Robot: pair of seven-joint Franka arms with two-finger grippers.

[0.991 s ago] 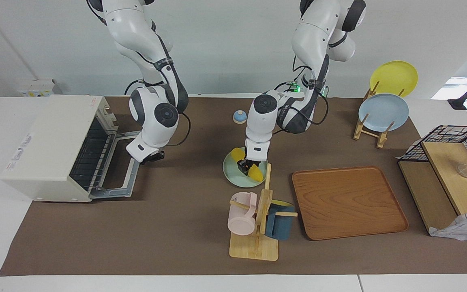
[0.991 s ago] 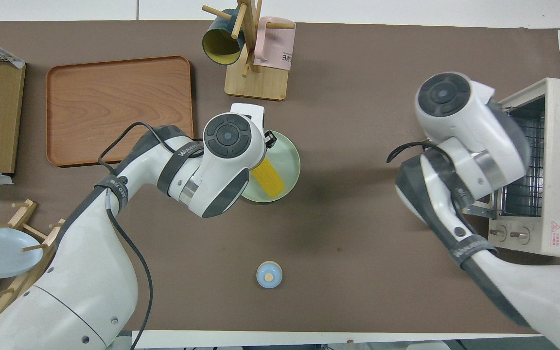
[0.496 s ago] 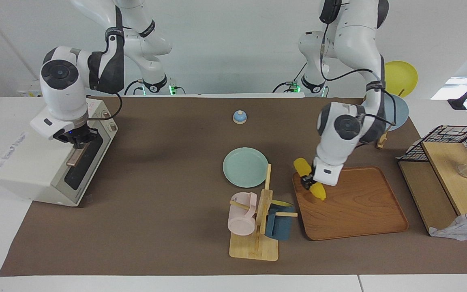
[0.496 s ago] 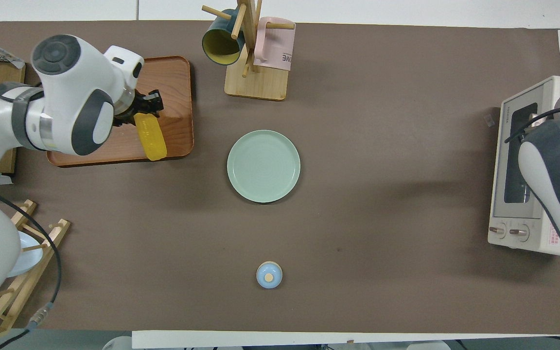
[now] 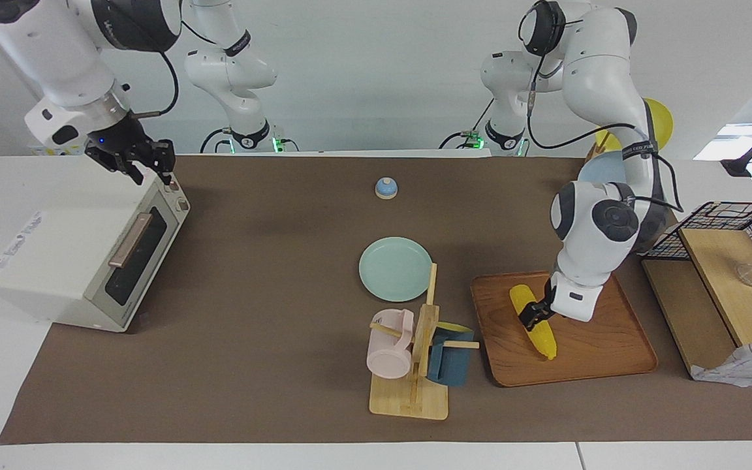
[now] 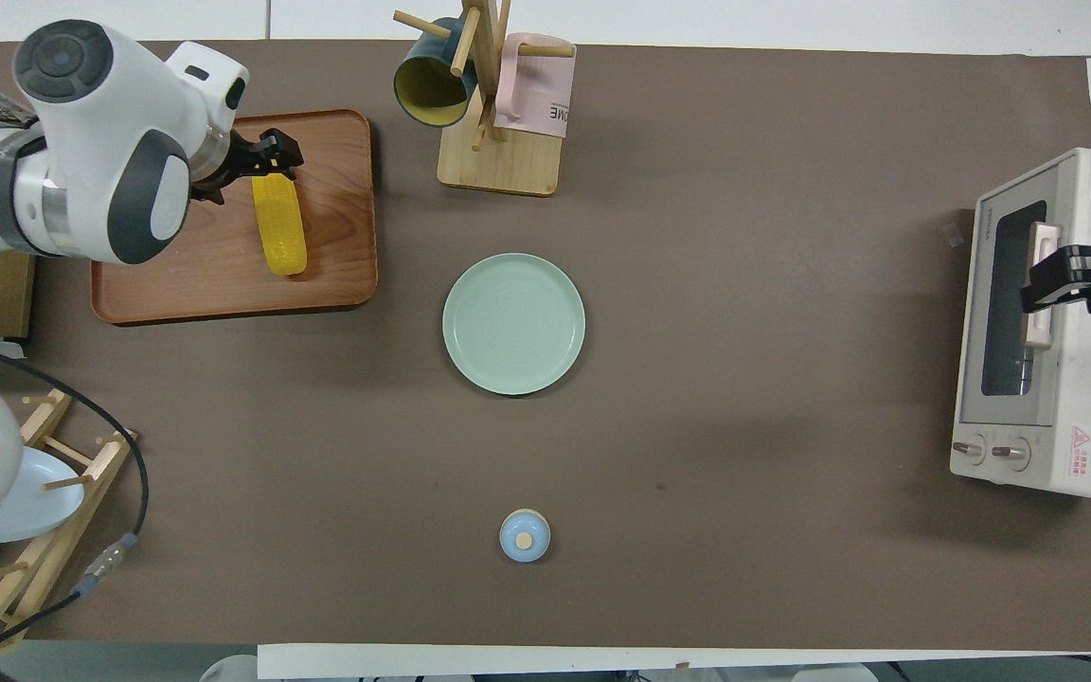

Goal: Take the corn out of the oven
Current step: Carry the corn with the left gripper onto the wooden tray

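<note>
The corn (image 5: 535,324) lies flat on the brown wooden tray (image 5: 585,356) toward the left arm's end of the table. It also shows in the overhead view (image 6: 280,225) on the tray (image 6: 176,275). My left gripper (image 5: 531,314) is low over the tray and open above the corn; it also shows in the overhead view (image 6: 273,163). The oven (image 5: 69,241) stands at the right arm's end with its door shut, as in the overhead view (image 6: 1076,332). My right gripper (image 5: 151,170) is open and empty in the air over the oven's top front edge, above the handle in the overhead view (image 6: 1038,280).
A green plate (image 5: 394,269) lies empty mid-table. A mug tree (image 5: 415,352) with a pink and a dark blue mug stands beside the tray. A small blue knob (image 5: 386,188) sits near the robots. A plate rack (image 6: 25,483) and a wire basket (image 5: 722,215) are at the left arm's end.
My left gripper carried the corn from the green plate to the wooden tray and lowered it there. The oven door went from open to shut, and my right gripper rose above the oven.
</note>
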